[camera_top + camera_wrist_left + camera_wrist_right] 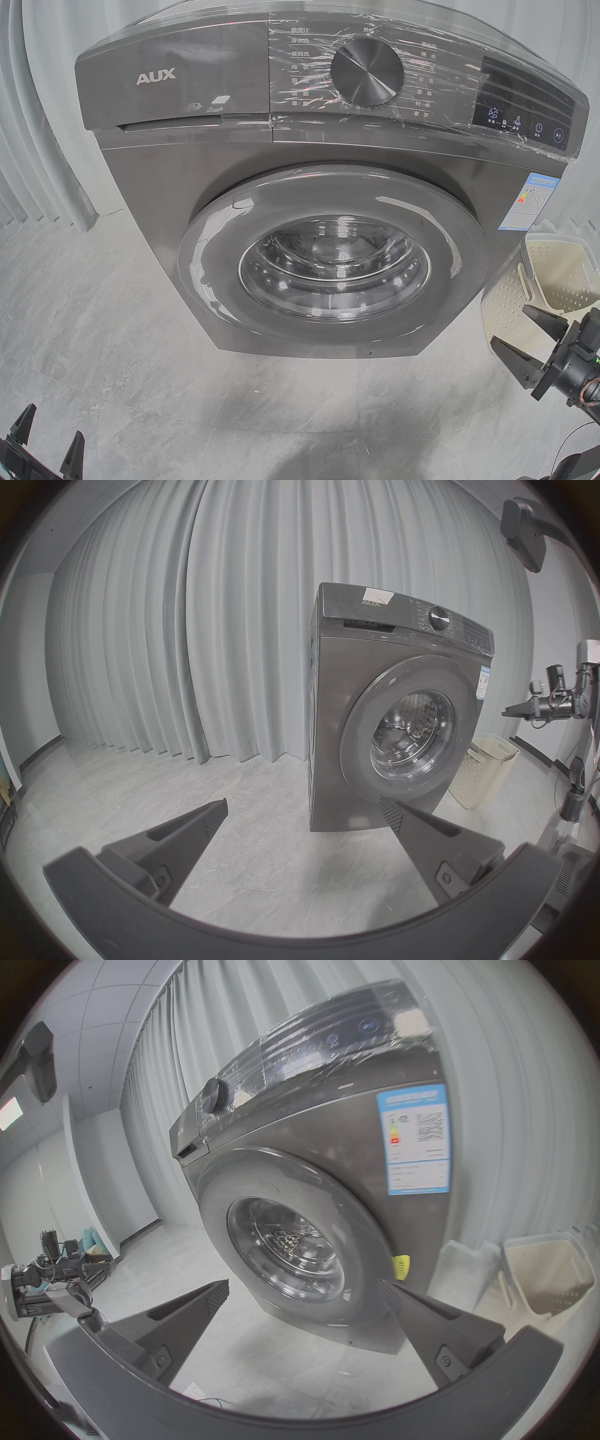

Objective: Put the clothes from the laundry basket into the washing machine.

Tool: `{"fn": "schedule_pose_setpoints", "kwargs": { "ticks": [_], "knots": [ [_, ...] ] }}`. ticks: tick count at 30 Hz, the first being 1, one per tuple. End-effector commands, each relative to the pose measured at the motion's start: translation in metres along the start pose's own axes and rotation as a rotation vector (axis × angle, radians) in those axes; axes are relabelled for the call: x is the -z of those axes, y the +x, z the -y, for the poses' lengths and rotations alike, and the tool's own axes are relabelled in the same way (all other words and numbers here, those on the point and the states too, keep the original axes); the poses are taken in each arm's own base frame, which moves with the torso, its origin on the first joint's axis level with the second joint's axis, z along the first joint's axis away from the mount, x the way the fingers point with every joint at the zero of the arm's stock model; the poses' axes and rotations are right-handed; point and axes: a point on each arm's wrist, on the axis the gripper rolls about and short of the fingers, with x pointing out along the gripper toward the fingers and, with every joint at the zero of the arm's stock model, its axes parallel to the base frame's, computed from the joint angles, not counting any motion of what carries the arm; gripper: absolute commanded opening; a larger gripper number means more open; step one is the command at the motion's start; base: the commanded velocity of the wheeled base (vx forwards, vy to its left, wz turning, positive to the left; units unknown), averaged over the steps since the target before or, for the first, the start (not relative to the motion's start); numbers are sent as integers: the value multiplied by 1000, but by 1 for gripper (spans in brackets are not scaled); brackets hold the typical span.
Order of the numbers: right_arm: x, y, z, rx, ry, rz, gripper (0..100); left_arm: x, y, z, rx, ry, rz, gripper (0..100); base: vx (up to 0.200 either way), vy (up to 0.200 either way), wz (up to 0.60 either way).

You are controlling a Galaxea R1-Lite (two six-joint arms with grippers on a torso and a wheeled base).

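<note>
Laundry basket (503, 294): stood on the floor (125, 350) just beside the right side of the washing machine (169, 187), close to the pale curtain (37, 125). Lay nearest the right gripper (509, 325), ahead of its fingertips and lower down, apart from them and outside the gap between the jaws. Lay well apart from the left gripper (49, 434), with the machine's front between the two.

Stood upright, open mouth facing up, perforated cream walls flaring toward the rim. Seemed rectangular; could not tell which way the long axis ran.

Right jaws: spread wide, gripped nothing, touched nothing, pointed toward the machine's lower right corner and the basket. Left jaws: likewise spread wide and bare, held low over the floor, aimed at the machine from its left.

Round door (337, 262) of the machine: sat shut against the front panel, steel drum visible through the glass.
</note>
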Motion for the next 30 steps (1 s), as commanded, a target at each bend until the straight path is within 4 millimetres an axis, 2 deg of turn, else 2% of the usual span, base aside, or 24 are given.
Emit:
{"fn": "schedule_pose_setpoints", "kwargs": {
  "ticks": [1,5,8,12,15,18,23,25,30],
  "knots": [
    [17,-103,5,250,-28,165,100,5,0,0,0,-1,-7,100,0,0,0],
    [35,-132,-3,334,-43,168,100,5,0,0,0,-1,-7,100,0,0,0],
    [46,-141,-7,381,-47,179,100,5,0,0,0,-1,-6,100,0,0,0],
    [51,-141,-9,422,-56,184,100,5,0,0,0,-3,-7,100,0,0,0],
    [67,-141,-8,441,-76,176,100,5,0,0,0,-4,-7,100,0,0,0],
    [72,-140,-7,464,-59,126,100,5,0,0,0,-4,-7,100,0,0,0],
    [74,-141,-5,518,-66,107,100,5,1,0,0,-4,-9,100,0,0,0],
    [81,-140,-5,514,-47,38,100,5,1,0,-2,-4,-9,100,0,0,0],
    [80,-141,-5,506,-73,33,100,5,1,0,-2,-7,-9,100,0,0,0]
  ]
}}
